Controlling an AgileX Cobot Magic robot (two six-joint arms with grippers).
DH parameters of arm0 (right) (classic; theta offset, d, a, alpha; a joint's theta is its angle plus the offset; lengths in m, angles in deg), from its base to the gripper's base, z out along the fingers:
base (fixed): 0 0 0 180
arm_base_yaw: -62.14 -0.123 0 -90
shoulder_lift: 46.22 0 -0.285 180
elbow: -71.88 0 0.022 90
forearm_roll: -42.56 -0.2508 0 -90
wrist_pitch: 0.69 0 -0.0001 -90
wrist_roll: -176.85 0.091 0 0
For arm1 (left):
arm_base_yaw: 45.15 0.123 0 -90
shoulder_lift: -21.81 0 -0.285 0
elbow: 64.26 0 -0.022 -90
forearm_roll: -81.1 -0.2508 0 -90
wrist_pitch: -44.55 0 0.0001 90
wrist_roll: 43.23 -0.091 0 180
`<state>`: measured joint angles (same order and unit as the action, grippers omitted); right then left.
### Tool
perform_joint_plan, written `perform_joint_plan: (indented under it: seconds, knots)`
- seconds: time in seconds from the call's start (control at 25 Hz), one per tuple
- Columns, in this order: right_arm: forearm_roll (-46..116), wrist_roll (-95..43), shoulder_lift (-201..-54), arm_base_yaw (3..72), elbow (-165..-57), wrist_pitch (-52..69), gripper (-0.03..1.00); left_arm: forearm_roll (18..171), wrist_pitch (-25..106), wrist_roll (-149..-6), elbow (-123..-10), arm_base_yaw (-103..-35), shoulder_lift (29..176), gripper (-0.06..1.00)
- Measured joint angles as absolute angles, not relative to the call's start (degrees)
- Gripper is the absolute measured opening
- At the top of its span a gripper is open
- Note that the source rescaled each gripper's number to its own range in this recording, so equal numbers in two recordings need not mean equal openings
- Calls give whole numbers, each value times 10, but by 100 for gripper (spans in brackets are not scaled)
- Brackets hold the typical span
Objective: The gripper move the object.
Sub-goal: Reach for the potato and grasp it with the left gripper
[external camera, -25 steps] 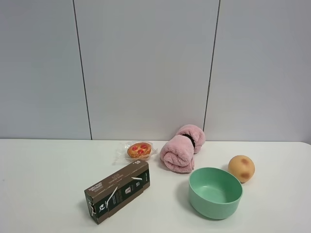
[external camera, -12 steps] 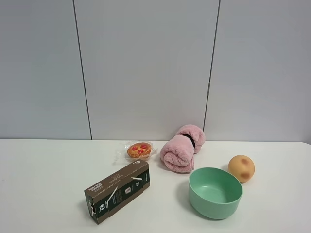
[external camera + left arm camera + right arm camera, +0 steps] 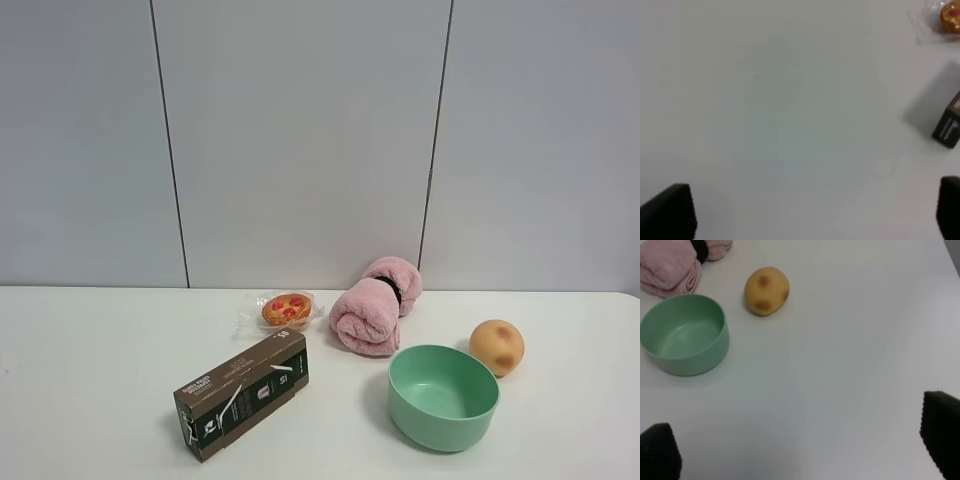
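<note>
The object, a round yellow-orange ball with reddish blotches (image 3: 497,347), lies on the white table just right of the green bowl (image 3: 443,396). It also shows in the right wrist view (image 3: 766,291), beside the bowl (image 3: 685,334). My right gripper (image 3: 800,452) is open, its black fingertips (image 3: 941,432) spread wide, well short of the ball, with nothing between them. My left gripper (image 3: 812,210) is open over bare table, fingertips (image 3: 667,212) at the frame's corners. Neither gripper shows in the exterior high view.
A rolled pink towel (image 3: 372,303) lies behind the bowl. A small wrapped tart (image 3: 286,309) sits left of the towel. A dark brown carton (image 3: 242,393) lies at front left; its end shows in the left wrist view (image 3: 949,123).
</note>
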<state>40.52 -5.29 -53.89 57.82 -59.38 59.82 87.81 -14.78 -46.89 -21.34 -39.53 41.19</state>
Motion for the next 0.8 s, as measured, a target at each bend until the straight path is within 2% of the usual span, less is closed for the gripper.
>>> perform_joint_plan:
  seconds: [0.32, 0.44, 0.56, 0.8]
  knots:
    - [405, -53, -539, 578, -594, 598, 100, 929, -117, -480, -399, -396, 668, 100]
    - [405, -53, -539, 578, -594, 598, 100, 930, -114, -485, -454, -417, 760, 100]
    - [405, -53, -539, 578, -594, 598, 100, 930, -100, -486, -500, -474, 836, 100]
    - [405, -53, -539, 578, -594, 598, 100, 910, -40, -472, -586, -641, 975, 100]
